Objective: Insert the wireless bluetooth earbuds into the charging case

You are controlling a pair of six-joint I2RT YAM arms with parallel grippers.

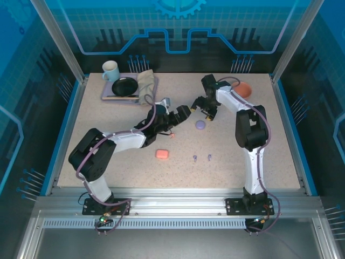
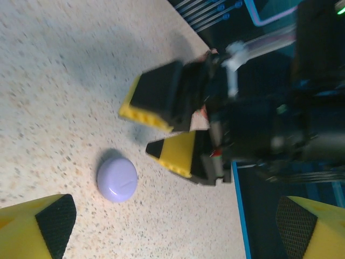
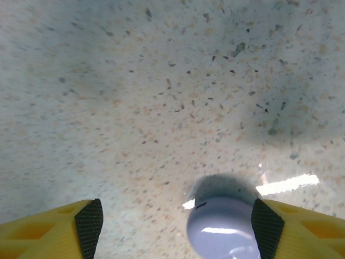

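The left end effector [image 1: 182,112] and right end effector [image 1: 204,110] are released and empty, close together by the lilac case [image 1: 200,124]. You risk them colliding or knocking it away. Two lilac earbuds [image 1: 194,157] lie nearer on the worktop [image 1: 269,145], well apart from it. Its lid is shut.

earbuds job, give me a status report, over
Left gripper open, right gripper open, both empty. Lilac earbuds loose on table. Lilac case shut, both grippers crowding it.
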